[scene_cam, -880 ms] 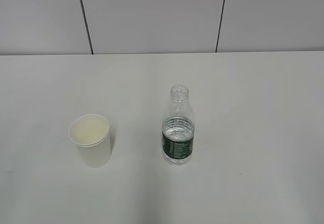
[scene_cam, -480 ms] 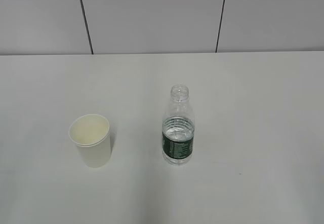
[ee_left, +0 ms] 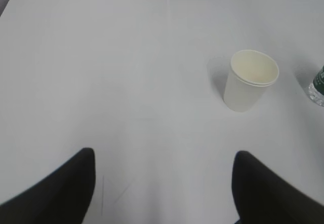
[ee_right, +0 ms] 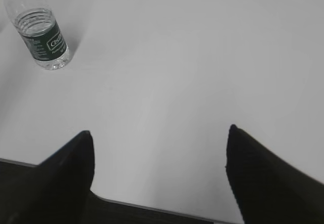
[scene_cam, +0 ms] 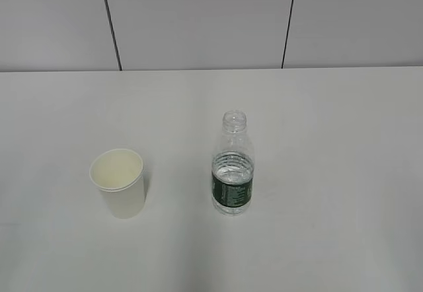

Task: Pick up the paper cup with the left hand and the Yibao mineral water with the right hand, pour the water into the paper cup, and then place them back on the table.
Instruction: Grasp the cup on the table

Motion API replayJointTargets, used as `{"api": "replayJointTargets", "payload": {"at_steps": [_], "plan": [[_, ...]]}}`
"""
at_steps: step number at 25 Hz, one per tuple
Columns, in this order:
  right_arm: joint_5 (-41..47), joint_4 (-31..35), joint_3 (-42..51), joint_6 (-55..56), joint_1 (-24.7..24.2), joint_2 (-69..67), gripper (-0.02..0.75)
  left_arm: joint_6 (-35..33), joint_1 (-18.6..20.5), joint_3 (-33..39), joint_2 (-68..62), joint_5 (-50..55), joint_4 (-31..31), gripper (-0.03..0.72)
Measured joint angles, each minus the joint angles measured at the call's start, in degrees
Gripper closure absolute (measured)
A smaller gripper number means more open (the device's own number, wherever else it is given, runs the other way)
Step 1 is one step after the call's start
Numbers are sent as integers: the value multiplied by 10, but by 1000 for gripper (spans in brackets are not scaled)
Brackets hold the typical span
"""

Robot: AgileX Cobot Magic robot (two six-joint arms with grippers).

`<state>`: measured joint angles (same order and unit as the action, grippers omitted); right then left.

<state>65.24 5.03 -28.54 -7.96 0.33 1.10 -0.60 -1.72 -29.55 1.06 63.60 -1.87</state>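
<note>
paper cup [scene_cam: 118, 183]: matt paper | Yibao mineral water [scene_cam: 232, 166]: clear glossy plastic | table [scene_cam: 330, 140]: smooth matt

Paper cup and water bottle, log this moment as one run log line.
paper cup: upright on table, untouched | water bottle: upright, capless | left gripper: open, empty | right gripper: open, empty

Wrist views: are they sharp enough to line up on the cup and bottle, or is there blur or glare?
Left wrist view: cup is crisp with a faint shadow to its left; the near fingertips are dark and soft-edged. Right wrist view: bottle is readable, label legible, dimmer overall; fingertips blurred. Exterior view: even light, no strong glare on the table.
</note>
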Motion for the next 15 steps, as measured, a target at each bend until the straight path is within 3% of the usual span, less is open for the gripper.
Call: {"api": "replayJointTargets", "payload": {"at_steps": [15], "plan": [[0, 0, 0, 0, 0, 0, 145, 0, 0, 0, 0, 0, 0, 142]]}}
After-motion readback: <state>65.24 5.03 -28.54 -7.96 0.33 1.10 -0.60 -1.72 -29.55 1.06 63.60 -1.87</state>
